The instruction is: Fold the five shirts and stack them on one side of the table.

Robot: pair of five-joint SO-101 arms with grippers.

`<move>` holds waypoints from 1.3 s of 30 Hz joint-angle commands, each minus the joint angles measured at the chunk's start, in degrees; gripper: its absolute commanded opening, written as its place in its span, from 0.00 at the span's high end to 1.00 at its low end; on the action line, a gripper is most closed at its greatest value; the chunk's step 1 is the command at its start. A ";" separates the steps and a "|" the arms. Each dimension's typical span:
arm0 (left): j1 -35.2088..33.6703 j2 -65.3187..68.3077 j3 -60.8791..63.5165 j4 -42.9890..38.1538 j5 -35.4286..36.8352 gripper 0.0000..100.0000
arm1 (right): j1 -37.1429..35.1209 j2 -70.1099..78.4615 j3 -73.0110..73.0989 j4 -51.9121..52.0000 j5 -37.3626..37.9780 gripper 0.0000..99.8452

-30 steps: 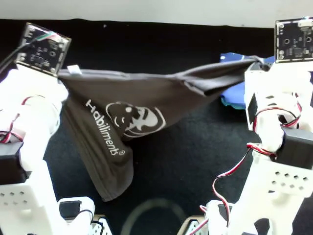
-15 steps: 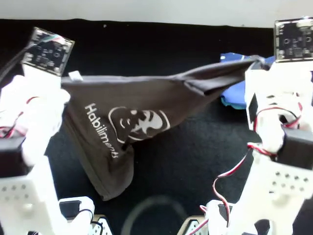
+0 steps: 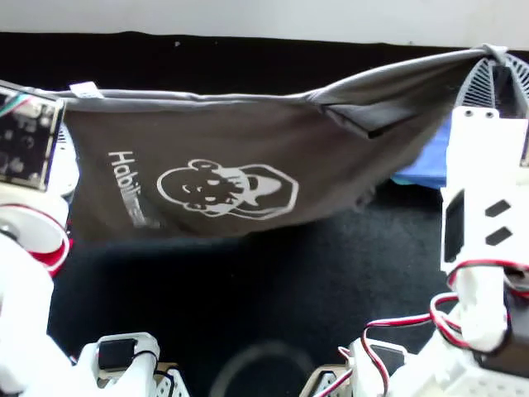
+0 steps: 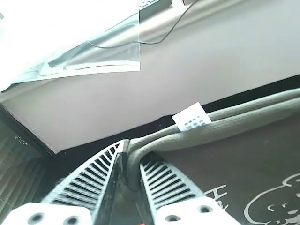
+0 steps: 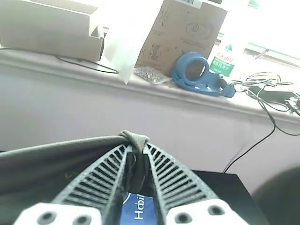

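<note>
A dark grey shirt (image 3: 248, 157) with a white face print hangs stretched in the air between the two arms, above the black table (image 3: 273, 298). My left gripper (image 4: 129, 152) is shut on one top corner of it, near the white neck label (image 4: 191, 120). My right gripper (image 5: 136, 145) is shut on the opposite top corner, at the high view's right (image 3: 488, 58). The shirt's lower edge hangs free of the table. A blue shirt (image 3: 426, 161) lies on the table behind the right arm, partly hidden by the grey cloth.
A pale wall runs along the table's far edge (image 3: 248, 16). In the right wrist view, a shelf beyond the table holds a cardboard box (image 5: 187, 33) and a blue tape dispenser (image 5: 197, 75). The arms' white bases (image 3: 124, 360) stand at the near edge.
Both grippers have risen and drawn apart, lifting the grey shirt. It now hangs spread flat and wide; before, it drooped in a bunch toward the left.
</note>
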 commanded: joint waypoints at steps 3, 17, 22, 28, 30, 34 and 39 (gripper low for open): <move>-0.48 0.22 -0.22 -0.53 0.18 0.99 | 0.84 -0.92 -4.09 -1.10 0.62 0.99; -0.92 -1.19 12.35 -0.26 0.09 0.99 | 1.10 -0.92 -12.70 -1.36 5.89 0.99; -0.92 -9.89 12.70 -0.53 0.09 0.99 | 5.05 -0.92 -15.52 -1.54 5.54 0.99; -0.84 -18.24 13.05 -0.62 0.09 0.99 | 5.41 -0.92 -18.33 -1.36 5.54 0.99; -0.84 -19.65 13.05 -1.76 0.09 0.99 | 5.41 -0.92 -19.82 -1.19 5.54 0.99; -0.84 -20.44 14.90 -2.55 0.09 0.99 | 5.41 -1.01 -21.67 -1.10 5.54 0.99; -0.84 -20.53 21.49 -2.64 0.09 0.99 | 5.41 -1.01 -21.58 -1.10 5.54 0.99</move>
